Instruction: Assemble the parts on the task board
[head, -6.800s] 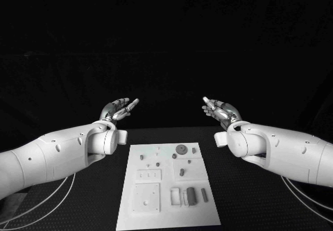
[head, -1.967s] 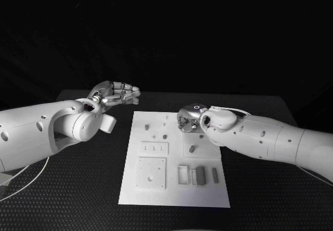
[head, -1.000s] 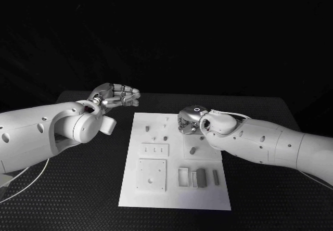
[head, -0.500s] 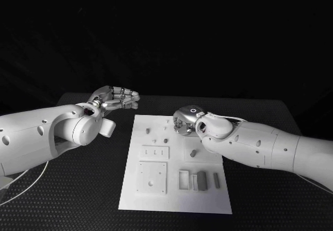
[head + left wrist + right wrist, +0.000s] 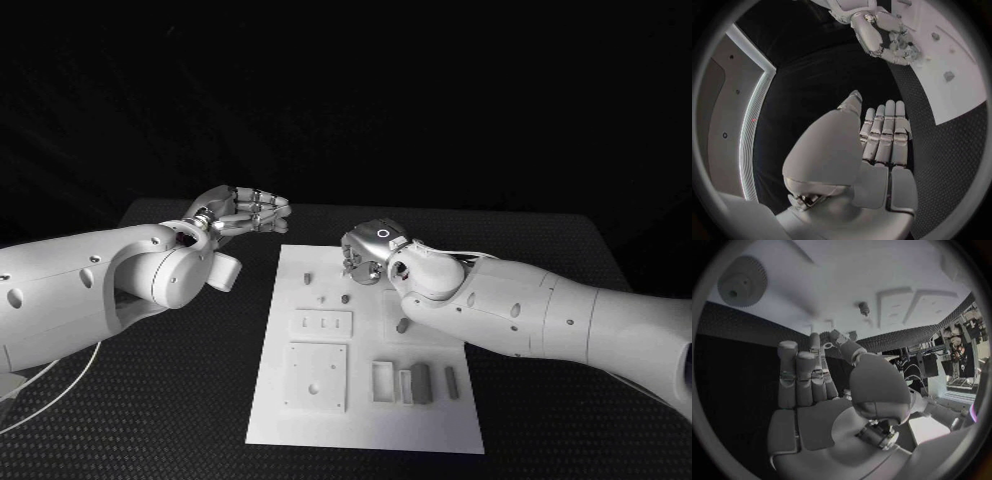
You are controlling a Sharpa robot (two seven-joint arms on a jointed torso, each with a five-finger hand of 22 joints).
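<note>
No writing can be read on the task board (image 5: 361,415), which lies in the middle of the black worktop (image 5: 577,260). The right robot hand (image 5: 364,258) is down at the board's far edge, fingers partly closed, most likely on an object; a grey gear (image 5: 743,282) lies near it. The left robot hand (image 5: 238,212) hangs beyond the board's far left corner, fingers apart and empty.

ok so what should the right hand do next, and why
Probably lift the right hand from the far end of the task board and keep its fingers closed: the hand is down at that end, fingers partly closed, most likely on an object.
</note>
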